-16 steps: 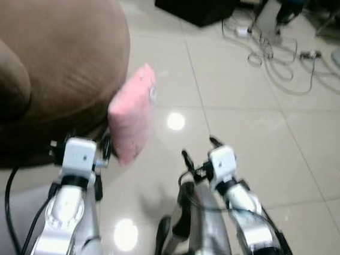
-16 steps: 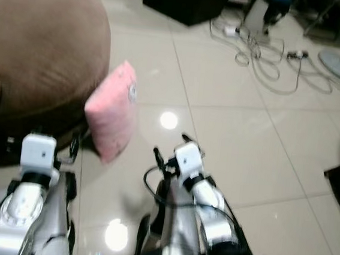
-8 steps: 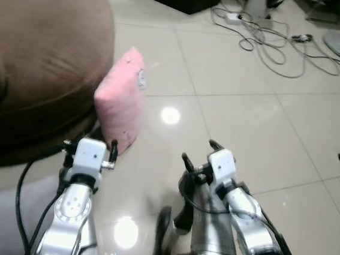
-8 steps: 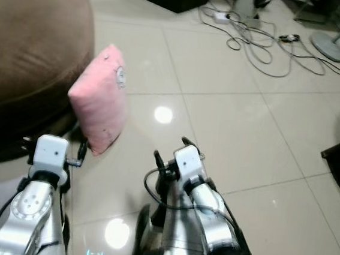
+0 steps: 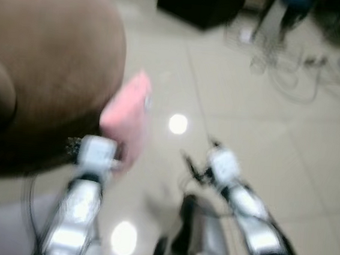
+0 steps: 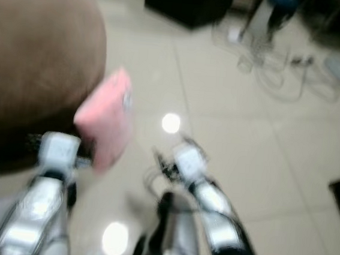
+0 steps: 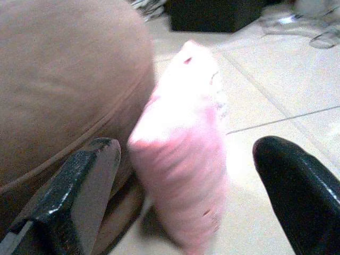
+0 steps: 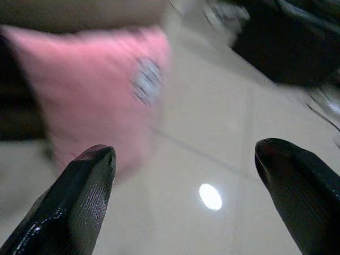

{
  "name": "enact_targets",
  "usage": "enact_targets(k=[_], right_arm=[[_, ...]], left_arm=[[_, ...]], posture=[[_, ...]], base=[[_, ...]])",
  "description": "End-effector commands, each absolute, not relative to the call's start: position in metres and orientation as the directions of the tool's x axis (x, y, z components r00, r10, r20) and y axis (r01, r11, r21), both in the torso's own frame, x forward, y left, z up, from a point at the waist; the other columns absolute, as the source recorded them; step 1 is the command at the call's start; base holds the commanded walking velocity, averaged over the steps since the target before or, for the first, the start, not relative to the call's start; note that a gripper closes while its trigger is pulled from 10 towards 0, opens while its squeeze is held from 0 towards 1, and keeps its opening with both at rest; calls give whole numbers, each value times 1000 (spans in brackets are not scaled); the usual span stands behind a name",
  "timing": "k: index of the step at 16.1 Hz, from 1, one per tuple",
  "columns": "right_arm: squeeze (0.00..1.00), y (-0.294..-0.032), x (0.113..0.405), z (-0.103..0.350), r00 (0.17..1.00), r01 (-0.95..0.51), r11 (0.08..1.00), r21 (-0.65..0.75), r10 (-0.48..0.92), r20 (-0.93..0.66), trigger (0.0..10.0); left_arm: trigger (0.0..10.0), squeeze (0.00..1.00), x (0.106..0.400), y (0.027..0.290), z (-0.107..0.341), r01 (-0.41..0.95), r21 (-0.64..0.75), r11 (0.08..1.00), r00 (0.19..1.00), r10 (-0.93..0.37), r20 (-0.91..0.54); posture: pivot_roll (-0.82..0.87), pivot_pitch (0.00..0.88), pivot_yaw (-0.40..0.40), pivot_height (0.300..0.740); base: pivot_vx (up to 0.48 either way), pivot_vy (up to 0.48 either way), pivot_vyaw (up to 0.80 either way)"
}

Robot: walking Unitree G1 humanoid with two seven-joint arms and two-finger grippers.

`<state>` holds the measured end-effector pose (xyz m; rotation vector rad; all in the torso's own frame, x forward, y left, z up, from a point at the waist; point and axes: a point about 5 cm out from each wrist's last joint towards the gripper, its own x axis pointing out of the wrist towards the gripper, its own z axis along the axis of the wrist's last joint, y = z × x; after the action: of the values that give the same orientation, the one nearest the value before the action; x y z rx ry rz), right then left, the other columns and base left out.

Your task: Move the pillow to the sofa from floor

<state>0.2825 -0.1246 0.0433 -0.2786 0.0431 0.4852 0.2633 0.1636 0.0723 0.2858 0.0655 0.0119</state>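
The pillow leans on the sofa at 11 o'clock, nearer than a moment ago. Left hand and right hand, both spread, approach; nothing grasped yet.

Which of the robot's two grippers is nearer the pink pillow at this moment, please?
The left gripper: its open fingers frame the pillow leaning against the brown sofa. The right gripper, also open, sits farther out over the tiled floor.
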Motion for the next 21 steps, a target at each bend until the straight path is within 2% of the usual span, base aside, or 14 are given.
enact_targets(k=[1,7,15,21], right_arm=[[0,-115,284,46,877,-479,844,-240,471,-92,10000],[0,-114,283,47,875,-482,843,-239,476,-88,10000],[0,-113,283,48,870,-491,835,-248,484,-91,10000],[0,-112,282,50,869,-492,835,-246,488,-85,10000]], left_arm=[[10000,0,258,173,66,-14,307,952,994,46,-96],[10000,0,259,170,64,12,338,941,992,30,-119],[10000,0,262,169,62,39,378,925,990,15,-139],[10000,0,274,183,69,25,423,906,988,42,-148]], posture=[[127,216,-210,449],[124,216,-205,449],[122,207,-205,449],[115,217,-199,449]], base=[[480,0,0],[0,0,0],[478,0,0],[0,0,0]])
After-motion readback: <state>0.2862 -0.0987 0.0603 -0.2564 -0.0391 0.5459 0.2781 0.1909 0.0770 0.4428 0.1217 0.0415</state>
